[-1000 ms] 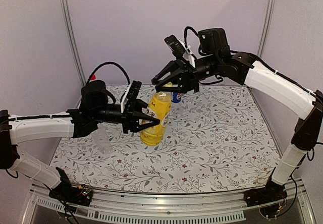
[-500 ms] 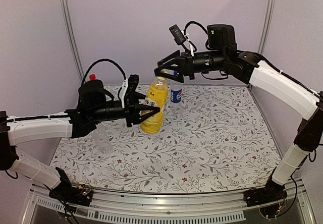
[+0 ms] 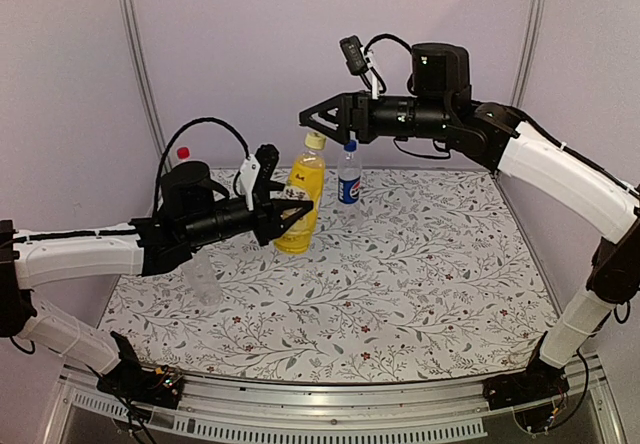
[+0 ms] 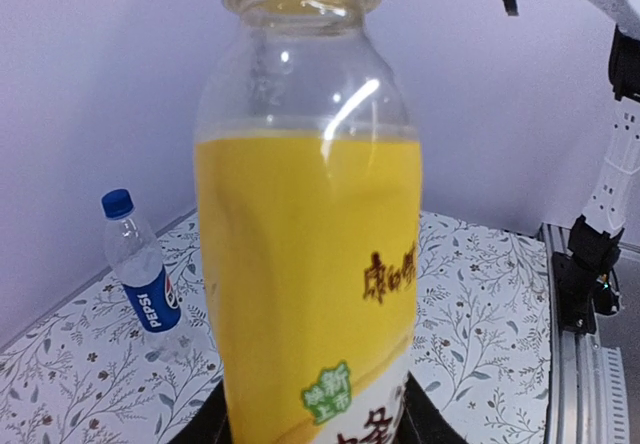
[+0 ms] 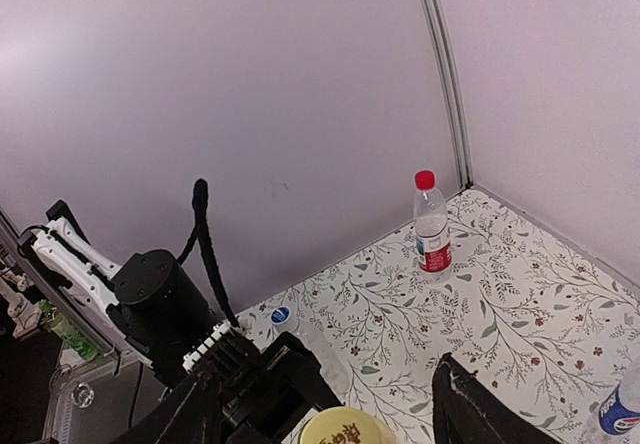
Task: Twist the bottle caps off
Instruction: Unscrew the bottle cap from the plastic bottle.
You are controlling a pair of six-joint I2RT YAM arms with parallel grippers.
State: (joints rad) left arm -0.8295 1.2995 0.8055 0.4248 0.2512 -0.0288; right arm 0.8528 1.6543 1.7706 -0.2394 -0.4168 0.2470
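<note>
The yellow-liquid bottle [image 3: 301, 199] leans to the right, its lower body held by my left gripper [image 3: 290, 219]. It fills the left wrist view as the yellow bottle [image 4: 310, 264], and its pale yellow cap [image 3: 315, 141] is on. My right gripper [image 3: 314, 117] hangs open just above that cap. From the right wrist the cap [image 5: 345, 429] lies between my spread fingers [image 5: 470, 409], touching neither. The blue-label bottle [image 3: 349, 179] stands just to the right. The red-white label bottle [image 5: 432, 226] stands at the far left corner. The plain clear bottle [image 3: 205, 279] stands below my left arm.
The floral tablecloth [image 3: 420, 284] covers the table. Pale lavender walls with metal posts [image 3: 137, 64] close in the back and sides. My left arm [image 3: 90, 254] reaches across the left side of the table. The metal front rail [image 3: 330, 404] runs along the near edge.
My right gripper has let go of the yellow bottle's cap, opened and lifted just above it. My left gripper has turned and shifted the bottle slightly up and back.
</note>
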